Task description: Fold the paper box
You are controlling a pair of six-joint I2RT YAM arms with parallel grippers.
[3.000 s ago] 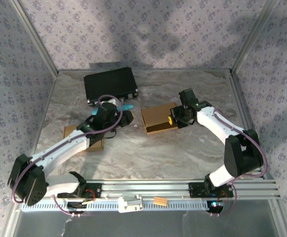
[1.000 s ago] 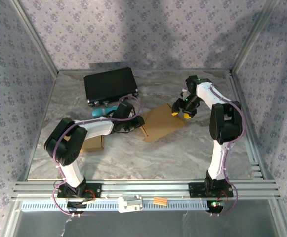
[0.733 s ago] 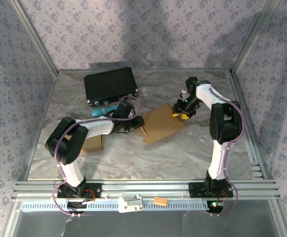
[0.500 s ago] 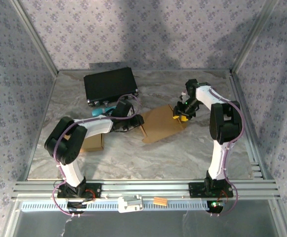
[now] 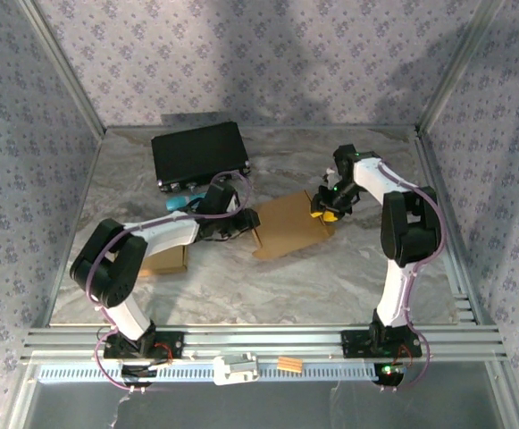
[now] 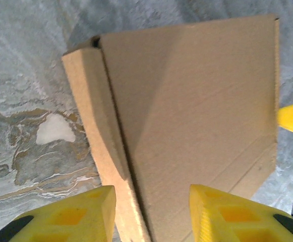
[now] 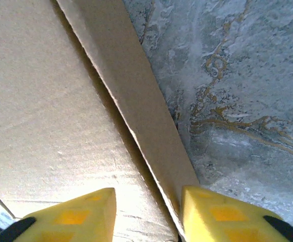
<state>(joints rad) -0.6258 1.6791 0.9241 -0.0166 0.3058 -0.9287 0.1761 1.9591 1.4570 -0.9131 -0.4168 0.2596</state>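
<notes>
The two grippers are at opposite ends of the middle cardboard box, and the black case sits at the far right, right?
No: the top external view shows the black case at the far left. The left gripper and right gripper are at opposite ends of the middle cardboard box.

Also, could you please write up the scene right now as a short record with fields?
paper box: lying flat on the table, centre
left end effector: jaws apart, at the box's left edge
right end effector: jaws apart, at the box's far right edge
black case: back left
other cardboard piece: partly under the left arm
</notes>
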